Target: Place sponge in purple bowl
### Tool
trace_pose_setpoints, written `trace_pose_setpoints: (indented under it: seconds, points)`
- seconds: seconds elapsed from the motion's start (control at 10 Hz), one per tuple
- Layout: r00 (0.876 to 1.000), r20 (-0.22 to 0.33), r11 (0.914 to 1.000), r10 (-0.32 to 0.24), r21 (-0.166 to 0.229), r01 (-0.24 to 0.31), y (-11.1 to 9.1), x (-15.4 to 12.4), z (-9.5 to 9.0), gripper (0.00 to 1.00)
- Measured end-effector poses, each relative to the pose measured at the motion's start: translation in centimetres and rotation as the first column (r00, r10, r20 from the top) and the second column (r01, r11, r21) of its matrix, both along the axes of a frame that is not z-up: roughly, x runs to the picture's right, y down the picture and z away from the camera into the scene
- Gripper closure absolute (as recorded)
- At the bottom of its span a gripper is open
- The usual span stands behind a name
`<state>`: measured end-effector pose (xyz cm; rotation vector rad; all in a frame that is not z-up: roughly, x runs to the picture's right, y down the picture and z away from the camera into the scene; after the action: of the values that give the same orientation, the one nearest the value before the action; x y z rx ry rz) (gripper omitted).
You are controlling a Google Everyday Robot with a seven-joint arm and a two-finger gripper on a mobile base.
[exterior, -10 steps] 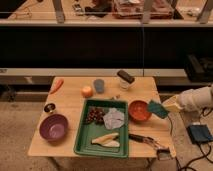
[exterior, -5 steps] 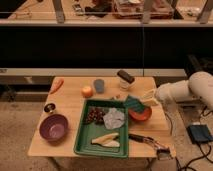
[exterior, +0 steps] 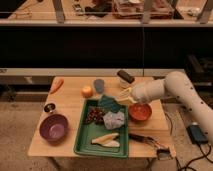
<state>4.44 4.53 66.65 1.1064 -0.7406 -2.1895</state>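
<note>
No readable writing. Gripper [exterior: 121,98] clamps teal sponge [exterior: 108,103] over green tray [exterior: 83,141] holding food; purple bowl [exterior: 53,127] empty.

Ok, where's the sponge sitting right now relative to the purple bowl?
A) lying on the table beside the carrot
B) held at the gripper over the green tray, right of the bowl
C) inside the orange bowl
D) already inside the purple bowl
B: the teal sponge hangs at the gripper above the far edge of the green tray, while the purple bowl at the table's left front has nothing in it.

Single raised view, facing table [exterior: 70,145], tool [exterior: 121,98] mid-frame
</note>
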Motion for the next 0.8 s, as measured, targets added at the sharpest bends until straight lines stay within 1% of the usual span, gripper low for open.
trace_pose_setpoints:
  seconds: [0.1, 0.2, 0.3, 0.4, 0.6, 0.7, 0.8]
  points:
    - [0.999, 0.037, 1.0, -0.003, -0.004, 0.003, 0.3, -2.7, -0.4, 1.0]
    - [0.998, 0.066, 1.0, -0.004, -0.008, 0.005, 0.6, -4.6, -0.6, 1.0]
    - [0.995, 0.099, 0.9999, -0.007, -0.011, 0.008, 0.9, -6.9, -0.9, 1.0]
    - [0.991, 0.133, 0.9997, -0.017, -0.014, 0.019, 1.4, -9.9, -1.2, 1.0]
    - [0.984, 0.176, 0.9991, -0.035, -0.017, 0.039, 2.4, -14.5, -1.2, 1.0]
    - [0.979, 0.197, 0.9983, -0.051, -0.016, 0.056, 3.2, -17.5, -0.9, 1.0]
    - [0.976, 0.208, 0.9973, -0.067, -0.015, 0.072, 4.0, -19.4, -0.5, 1.0]
